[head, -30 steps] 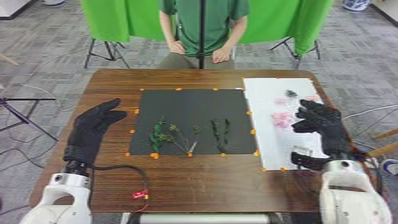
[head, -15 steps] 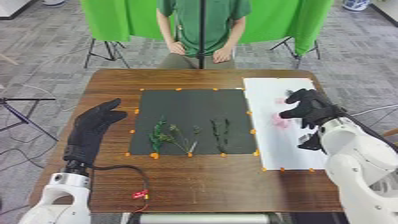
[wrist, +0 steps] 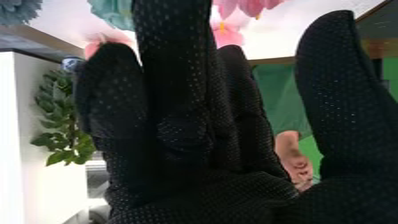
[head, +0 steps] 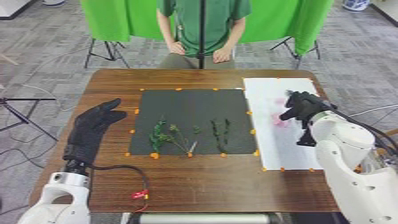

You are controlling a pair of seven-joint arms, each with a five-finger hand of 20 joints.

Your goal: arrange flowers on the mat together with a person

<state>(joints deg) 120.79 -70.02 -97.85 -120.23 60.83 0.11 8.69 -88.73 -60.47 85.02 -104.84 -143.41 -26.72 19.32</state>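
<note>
1. My right hand (head: 309, 107) has come further forward and inward since the first frame, its forearm swinging in behind it; it is now over the white sheet (head: 282, 160), to the right of the black mat (head: 191, 102). From the middle frame to this one it has shifted only slightly.
2. On the right wrist view I have that right hand (wrist: 191, 130) partly closed: fingers bent, thumb standing apart. I see nothing in its hold. Whether the glove touches a flower, I can't tell.
3. Beyond its fingertips I get pink flowers (wrist: 228, 36), a teal flower (wrist: 111, 11) and a grey-blue flower (wrist: 18, 12). On the head view the pink ones lie on the sheet to the right of the mat, partly covered by my glove now, where the first frame gave me more of them.
4. My left hand (head: 91, 125) stays put, just left of the mat, loosely open with thumb and fingers apart, carrying nothing.
5. The green sprigs haven't moved: a leafy sprig (head: 157, 137) near the mat's left edge, a branching sprig (head: 180, 142) beside it, and two slim dark sprigs (head: 218, 134) side by side nearer its right edge.
</note>
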